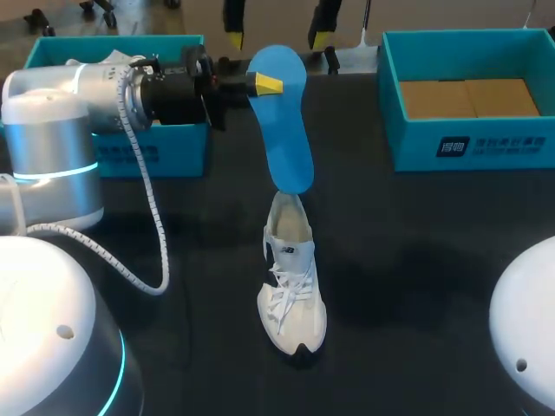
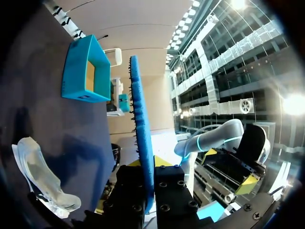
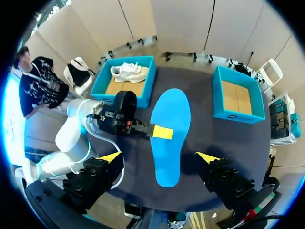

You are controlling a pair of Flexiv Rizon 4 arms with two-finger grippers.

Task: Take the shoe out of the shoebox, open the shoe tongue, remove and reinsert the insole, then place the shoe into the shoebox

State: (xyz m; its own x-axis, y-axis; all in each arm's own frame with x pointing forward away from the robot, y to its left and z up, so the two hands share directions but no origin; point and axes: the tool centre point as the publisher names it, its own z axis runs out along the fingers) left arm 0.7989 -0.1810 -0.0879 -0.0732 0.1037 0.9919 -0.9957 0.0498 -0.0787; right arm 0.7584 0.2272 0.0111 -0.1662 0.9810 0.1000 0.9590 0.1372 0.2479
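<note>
Blue insole [image 1: 282,121] out of the white shoe [image 1: 293,295] and up in the air. I judge I am between the two halves of the insole step, with removal done and reinsertion in hand. My left hand [image 1: 267,84] pinches the insole by one long edge near its wider end, and the insole is held out roughly level with its narrower end toward me. That narrower end is well above the shoe and clear of its heel opening. The shoe stands on its sole in the middle of the tabletop [image 1: 416,260], with its toe toward me and its heel away.

My right hand [image 3: 159,158] hangs high over the scene, fingers spread wide and holding nothing.

For the next move I would feed the narrower end down through the opening and slide it forward toward the toe. The shoe sits loose with nothing bracing it, so a push could shove or tip it — my free right hand could come down to steady it.

By count:
- one insole
- two shoes: the one on the tabletop and a second shoe [image 3: 127,71] lying in the left box [image 1: 152,156]
- two teal boxes, the right box [image 1: 473,143] showing only its cardboard floor
- two hands
</note>
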